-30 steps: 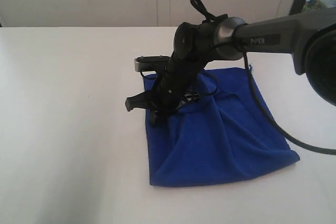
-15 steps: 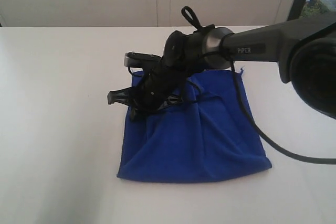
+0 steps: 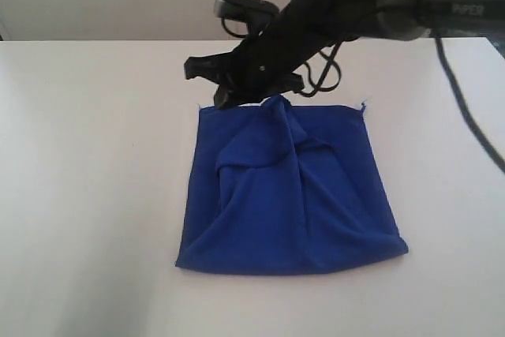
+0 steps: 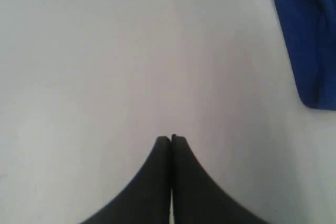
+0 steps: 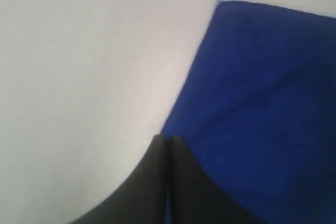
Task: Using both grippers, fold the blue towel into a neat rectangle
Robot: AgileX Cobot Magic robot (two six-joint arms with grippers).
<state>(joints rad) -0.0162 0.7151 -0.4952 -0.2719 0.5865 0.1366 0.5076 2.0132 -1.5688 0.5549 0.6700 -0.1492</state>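
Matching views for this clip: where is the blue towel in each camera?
Exterior: blue towel lies mid-frame on the white table.
Left wrist: one corner at the frame edge, apart from the left gripper.
Right wrist: fills much of the frame, beside the right gripper.
Shared landmark: the white table.

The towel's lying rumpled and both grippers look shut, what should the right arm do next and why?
Probably open the right gripper and lower it onto the far edge of the blue towel: its fingers are shut, empty, raised above the towel, and the cloth lies creased, not neatly folded.
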